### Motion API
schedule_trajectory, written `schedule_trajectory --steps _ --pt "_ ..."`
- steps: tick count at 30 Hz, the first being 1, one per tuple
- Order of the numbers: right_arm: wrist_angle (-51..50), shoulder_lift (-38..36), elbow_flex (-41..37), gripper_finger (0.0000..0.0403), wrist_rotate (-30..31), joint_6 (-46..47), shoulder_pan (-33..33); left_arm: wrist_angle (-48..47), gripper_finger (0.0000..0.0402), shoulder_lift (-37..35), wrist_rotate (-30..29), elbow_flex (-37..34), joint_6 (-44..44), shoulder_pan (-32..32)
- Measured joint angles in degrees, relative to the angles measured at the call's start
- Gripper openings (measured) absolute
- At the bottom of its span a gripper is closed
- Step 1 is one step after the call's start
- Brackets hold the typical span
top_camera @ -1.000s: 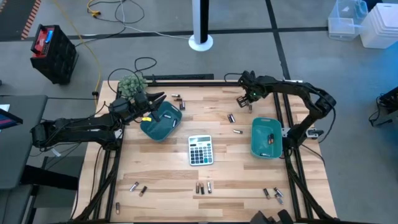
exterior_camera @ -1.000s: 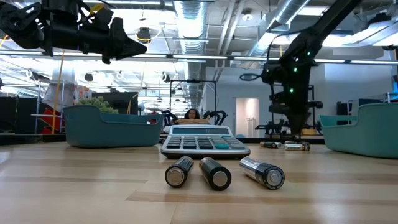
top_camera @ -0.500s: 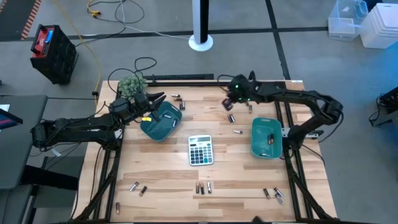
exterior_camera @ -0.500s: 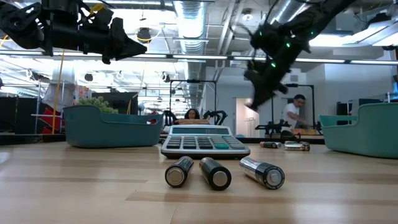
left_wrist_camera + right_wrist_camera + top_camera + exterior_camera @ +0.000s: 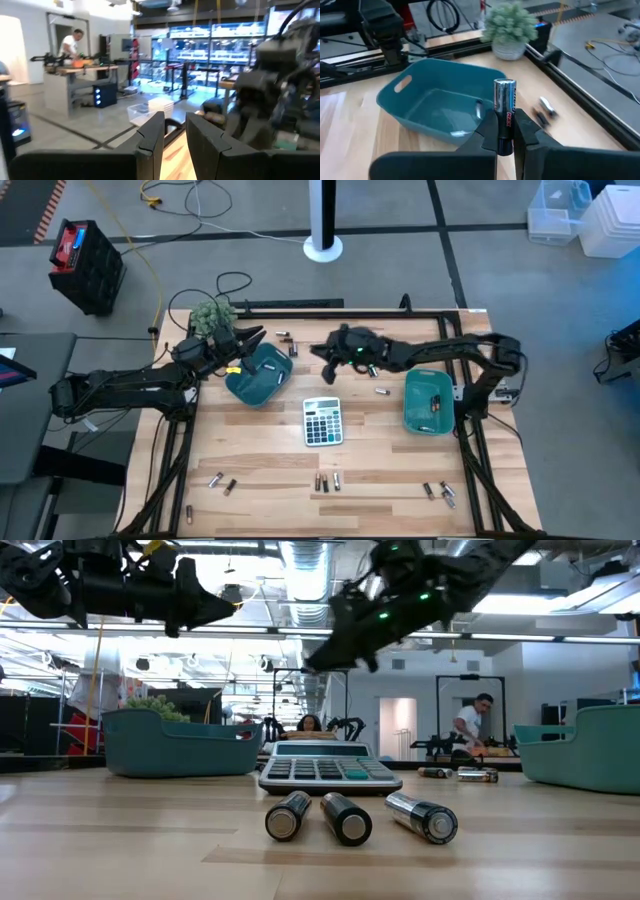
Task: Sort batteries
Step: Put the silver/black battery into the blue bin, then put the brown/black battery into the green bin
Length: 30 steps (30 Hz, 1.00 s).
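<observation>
The right gripper (image 5: 505, 131) is clamped on a silver battery (image 5: 504, 114) with red lettering, and the cell stands upright between the two dark fingers (image 5: 487, 131), its long axis running along them with its top end clear above the tips. Seen from above, that right gripper (image 5: 328, 358) hangs over the middle of the far half of the table (image 5: 270, 470), between the two teal trays. The left teal tray (image 5: 437, 102) lies just ahead of the held battery, with a small potted plant (image 5: 511, 27) beyond it near the table's corner and a few loose batteries (image 5: 544, 111) lying on the wood beside the tray.

The left gripper (image 5: 245, 340) waits above the far edge of that left tray (image 5: 258, 375), its fingers only a narrow gap apart. A grey calculator (image 5: 322, 421) sits mid-table, three batteries (image 5: 352, 817) lie side by side near the front edge, and the right teal tray (image 5: 428, 401) holds a few cells.
</observation>
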Motion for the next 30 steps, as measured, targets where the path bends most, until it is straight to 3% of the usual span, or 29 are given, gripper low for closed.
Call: schedule_trajectory --steps 5,10,16,24,30 --pt "1.7 9.5 9.2 0.0025 -1.0 -3.3 2.4 0.5 0.0076 -0.2 0.6 0.0 0.0 -0.8" --pt "1.0 16.9 18.0 0.003 -5.9 -3.9 3.0 0.1 0.0076 -1.7 1.2 0.0 0.1 -1.2" --pt "-4.2 23.0 24.5 0.008 -7.0 -3.8 2.6 -2.1 0.0076 -4.2 1.3 0.0 0.2 -1.3" --pt "-5.4 24.0 26.0 0.0197 -7.2 -5.3 2.0 -3.6 0.0076 -4.5 1.3 0.0 0.5 -1.4" --pt "-6.5 19.7 26.1 0.0226 -7.3 -10.7 0.9 -4.1 0.0076 -4.5 1.2 0.0 1.1 -1.3"
